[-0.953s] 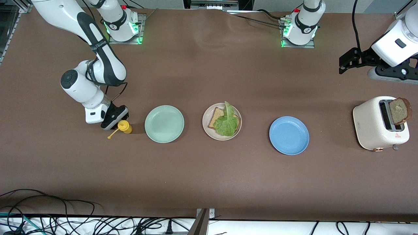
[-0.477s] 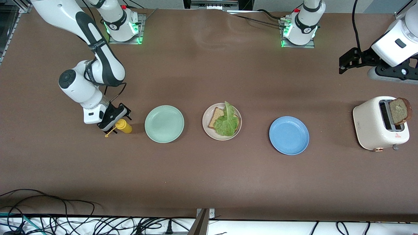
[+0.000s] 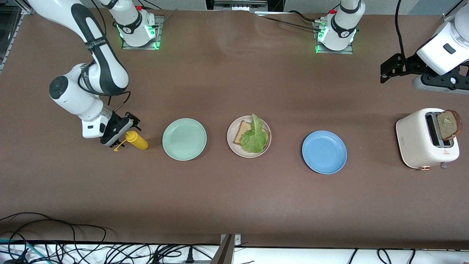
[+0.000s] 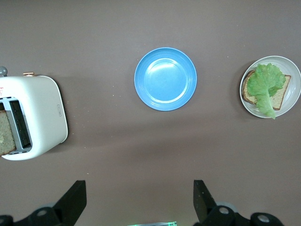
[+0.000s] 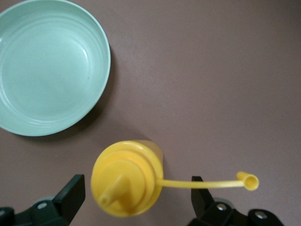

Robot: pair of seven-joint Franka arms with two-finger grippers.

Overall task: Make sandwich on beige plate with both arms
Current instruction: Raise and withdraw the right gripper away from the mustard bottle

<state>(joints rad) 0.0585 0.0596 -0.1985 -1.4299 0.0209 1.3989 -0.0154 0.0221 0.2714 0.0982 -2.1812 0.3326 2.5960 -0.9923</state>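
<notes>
Here my right gripper (image 3: 116, 132) is released, fingers spread just over the yellow squeeze bottle (image 3: 136, 140) beside the mint-green plate (image 3: 184, 139). My left gripper (image 3: 388, 69) waits open above the toaster (image 3: 421, 139). The beige plate (image 3: 232, 141) holds bread (image 3: 243, 131) under lettuce (image 3: 253, 137), between the mint-green and blue plate (image 3: 324, 152).

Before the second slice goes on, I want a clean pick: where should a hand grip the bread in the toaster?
Grip the bread slice by its exposed upper half, coming from above: it stands on edge out of the toaster slot, both flat faces free for pinching.
</notes>
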